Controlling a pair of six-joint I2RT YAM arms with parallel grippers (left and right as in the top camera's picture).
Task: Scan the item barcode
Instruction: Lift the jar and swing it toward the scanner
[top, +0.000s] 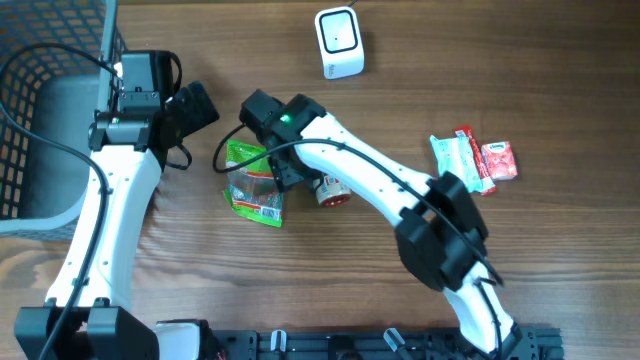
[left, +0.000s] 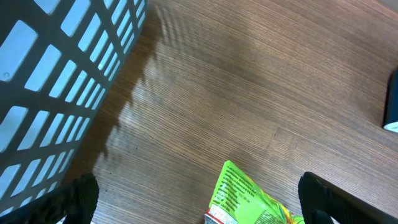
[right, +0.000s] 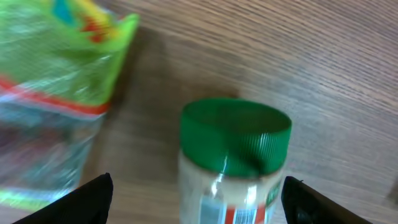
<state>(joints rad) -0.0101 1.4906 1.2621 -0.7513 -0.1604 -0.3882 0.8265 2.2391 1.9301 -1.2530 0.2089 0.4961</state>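
A jar with a green lid (right: 235, 134) lies on its side on the wooden table, showing a red and white label. My right gripper (right: 199, 202) is open, with one black finger on each side of the jar and a gap on both sides. From overhead the jar (top: 331, 191) lies just right of the right gripper (top: 297, 178). A green snack bag (top: 254, 183) lies to its left. My left gripper (left: 200, 200) is open above the bag's corner (left: 249, 193) and holds nothing. The white scanner (top: 338, 42) stands at the back.
A dark mesh basket (top: 40, 100) fills the far left, and its wall (left: 56, 81) is close to the left gripper (top: 200, 106). A green and white packet (top: 458, 160) and a red packet (top: 498, 161) lie at the right.
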